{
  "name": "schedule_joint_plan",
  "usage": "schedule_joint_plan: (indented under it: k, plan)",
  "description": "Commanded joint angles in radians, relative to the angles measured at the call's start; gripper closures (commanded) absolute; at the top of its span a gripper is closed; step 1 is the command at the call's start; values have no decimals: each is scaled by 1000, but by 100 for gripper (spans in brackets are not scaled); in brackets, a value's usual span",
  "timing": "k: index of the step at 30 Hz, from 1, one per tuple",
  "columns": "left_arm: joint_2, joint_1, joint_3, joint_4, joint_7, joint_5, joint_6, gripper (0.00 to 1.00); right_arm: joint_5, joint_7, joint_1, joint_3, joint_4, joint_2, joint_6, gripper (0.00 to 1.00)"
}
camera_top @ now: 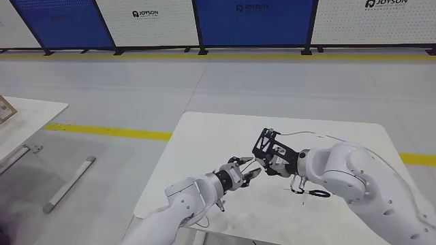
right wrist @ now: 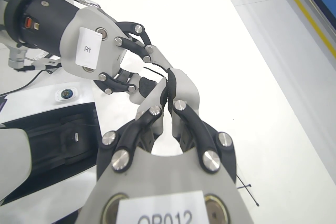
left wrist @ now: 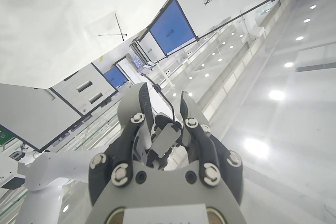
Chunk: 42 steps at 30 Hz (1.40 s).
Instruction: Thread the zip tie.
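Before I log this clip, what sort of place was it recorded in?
Probably an industrial hall or robot test floor: perforated blue and white partition panels along the back, a yellow line painted on the pale, glossy floor, and a white table standing in open space.

Open table (right wrist: 223, 51) around left gripper (left wrist: 163, 90) and right gripper (right wrist: 167, 76), fingers tip-to-tip; spare zip ties (right wrist: 246, 187) nearby.

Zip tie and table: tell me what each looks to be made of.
Zip tie: black flexible plastic, likely nylon; a thin matte strip curving out of the shut right hand. Table: white, smooth, uniform top, perhaps laminate or coated board; no grain shows, and its core cannot be told.
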Motion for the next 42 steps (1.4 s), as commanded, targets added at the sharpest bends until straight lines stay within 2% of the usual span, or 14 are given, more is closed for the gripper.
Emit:
schedule_joint_plan:
  k: [1,8,10,11,13,16,24,26,27,28,35,38,40,42]
  plan:
    - [1,2,-1,0,-1,0,0,75,0,0,0,0,0,0,0,100]
    - [7,18,-13,-6,-15,0,0,80,0,0,0,0,0,0,0,100]
    - [8,21,-15,-8,-19,0,0,84,0,0,0,0,0,0,0,100]
    - [9,23,-16,-9,-21,0,0,93,0,0,0,0,0,0,0,100]
    - [10,25,-19,-10,-24,0,0,93,0,0,0,0,0,0,0,100]
    - [12,29,-22,-12,-28,0,0,100,0,0,0,0,0,0,0,100]
    - [19,36,-20,-18,-38,0,0,100,0,0,0,0,0,0,0,100]
    - [22,35,-17,-18,-39,0,0,100,0,0,0,0,0,0,0,51]
    - [23,34,-16,-19,-39,0,0,100,-1,-5,-3,1,0,0,2,11]
    - [24,34,-16,-19,-39,0,0,100,-6,-18,-12,4,0,0,6,0]
    - [36,27,-15,-22,-29,0,0,100,-2,-60,-62,71,-22,11,12,0]
    - [44,8,-43,-27,-9,2,0,100,38,-104,-99,125,-26,21,24,0]
    - [52,8,-52,-42,-6,73,-2,100,89,-146,-141,173,-29,31,19,0]
    - [56,33,-44,-59,-22,216,-49,100,175,-166,-182,223,-16,41,0,0]
